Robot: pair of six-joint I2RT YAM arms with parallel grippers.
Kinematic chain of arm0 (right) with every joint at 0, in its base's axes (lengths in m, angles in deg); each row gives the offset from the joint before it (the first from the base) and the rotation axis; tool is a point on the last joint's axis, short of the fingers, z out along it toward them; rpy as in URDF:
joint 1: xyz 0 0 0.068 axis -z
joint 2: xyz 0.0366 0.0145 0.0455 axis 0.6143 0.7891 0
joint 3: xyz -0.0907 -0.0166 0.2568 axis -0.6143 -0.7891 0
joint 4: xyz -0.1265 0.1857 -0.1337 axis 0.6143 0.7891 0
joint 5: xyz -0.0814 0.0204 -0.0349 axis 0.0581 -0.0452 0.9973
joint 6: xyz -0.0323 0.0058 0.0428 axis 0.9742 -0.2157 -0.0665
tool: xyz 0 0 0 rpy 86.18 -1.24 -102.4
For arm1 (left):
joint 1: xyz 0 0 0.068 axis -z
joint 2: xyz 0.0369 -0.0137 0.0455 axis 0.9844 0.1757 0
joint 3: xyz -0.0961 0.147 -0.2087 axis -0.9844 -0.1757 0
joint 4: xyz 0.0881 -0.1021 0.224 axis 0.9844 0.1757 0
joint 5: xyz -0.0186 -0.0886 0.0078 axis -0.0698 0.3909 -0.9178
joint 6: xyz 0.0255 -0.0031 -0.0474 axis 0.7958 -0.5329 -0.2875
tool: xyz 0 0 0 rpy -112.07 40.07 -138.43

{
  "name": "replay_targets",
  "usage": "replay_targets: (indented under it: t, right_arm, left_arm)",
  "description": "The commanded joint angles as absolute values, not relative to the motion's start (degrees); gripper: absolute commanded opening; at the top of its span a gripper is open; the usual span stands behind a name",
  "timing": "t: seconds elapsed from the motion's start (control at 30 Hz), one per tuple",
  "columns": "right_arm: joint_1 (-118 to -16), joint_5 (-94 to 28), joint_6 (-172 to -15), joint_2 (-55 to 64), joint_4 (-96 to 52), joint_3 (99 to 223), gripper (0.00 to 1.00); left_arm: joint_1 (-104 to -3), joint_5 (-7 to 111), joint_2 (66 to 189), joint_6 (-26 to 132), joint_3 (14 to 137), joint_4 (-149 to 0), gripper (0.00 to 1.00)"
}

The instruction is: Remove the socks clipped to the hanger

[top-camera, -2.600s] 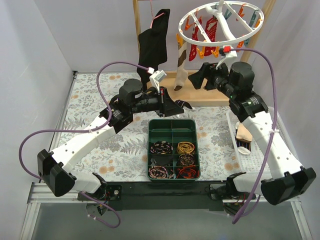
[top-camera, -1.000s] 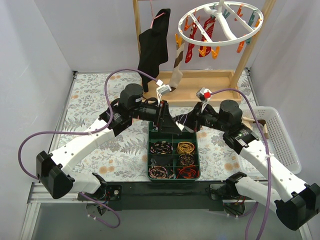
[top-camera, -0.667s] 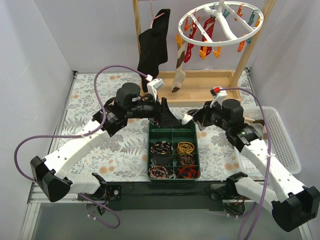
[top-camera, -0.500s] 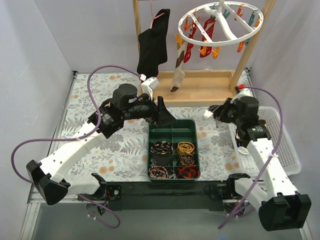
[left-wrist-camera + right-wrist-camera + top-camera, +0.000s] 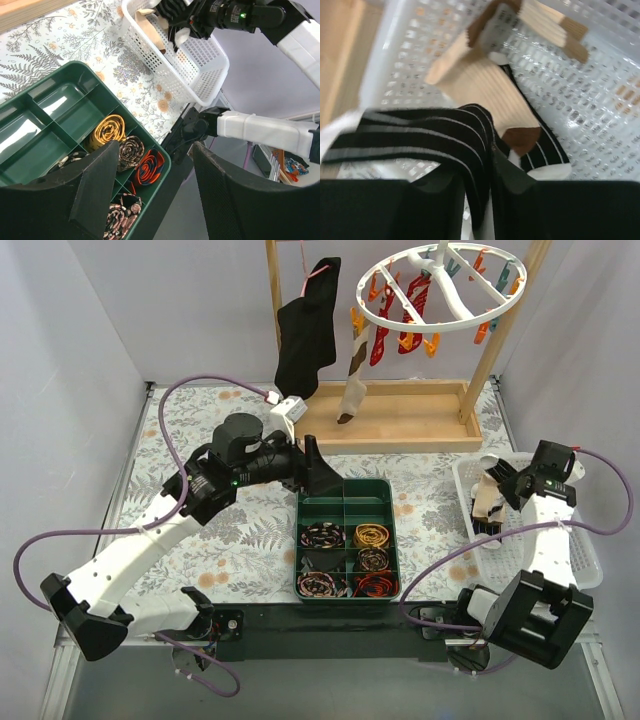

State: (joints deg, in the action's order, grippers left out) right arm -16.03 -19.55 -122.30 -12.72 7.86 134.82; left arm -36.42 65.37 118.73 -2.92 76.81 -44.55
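Observation:
The white ring hanger (image 5: 455, 328) hangs at the back right with orange and teal clips. Red socks (image 5: 383, 335) and a brown-beige sock (image 5: 352, 380) are clipped to it. My right gripper (image 5: 497, 487) is over the white basket (image 5: 580, 540). In the right wrist view its jaws (image 5: 477, 175) are nearly closed, and a dark striped sock (image 5: 420, 132) drapes between them against the right finger. A beige sock (image 5: 485, 95) lies in the basket below. My left gripper (image 5: 318, 465) is open and empty above the green tray (image 5: 345, 483); the left wrist view shows it (image 5: 157, 146) wide apart.
The green tray (image 5: 50, 100) holds rolled ties in its near compartments. A large black garment (image 5: 305, 335) hangs on a pink hanger from the wooden frame (image 5: 400, 420). The basket (image 5: 200, 60) sits at the table's right edge.
My right arm swung from the table's middle out to the basket with the dark striped sock, and its jaws nearly closed. My left gripper drew back to the left and opened wider.

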Motion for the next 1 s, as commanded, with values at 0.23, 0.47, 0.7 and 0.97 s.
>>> replay_targets:
  t: [0.23, 0.47, 0.7, 0.97]
  right_arm:
    - [-16.19, -7.68, -119.21, -13.97, 12.33, 137.57, 0.74]
    - [-32.24, -9.8, -112.88, -12.84, 10.06, 145.82, 0.74]
    - [-51.15, -15.14, -113.4, -8.36, -9.75, 144.27, 0.78]
    - [-66.8, -12.61, -108.14, 0.59, -41.68, 140.48, 0.84]
  left_arm:
    - [-36.2, 64.62, 114.92, -1.88, 75.21, -43.6, 0.58]
    - [-36.2, 64.27, 114.48, -2.32, 75.29, -44.65, 0.57]
    - [-36.2, 61.63, 112.81, -2.76, 75.56, -44.65, 0.57]
    - [-36.2, 57.86, 110.17, -3.02, 74.86, -44.47, 0.57]
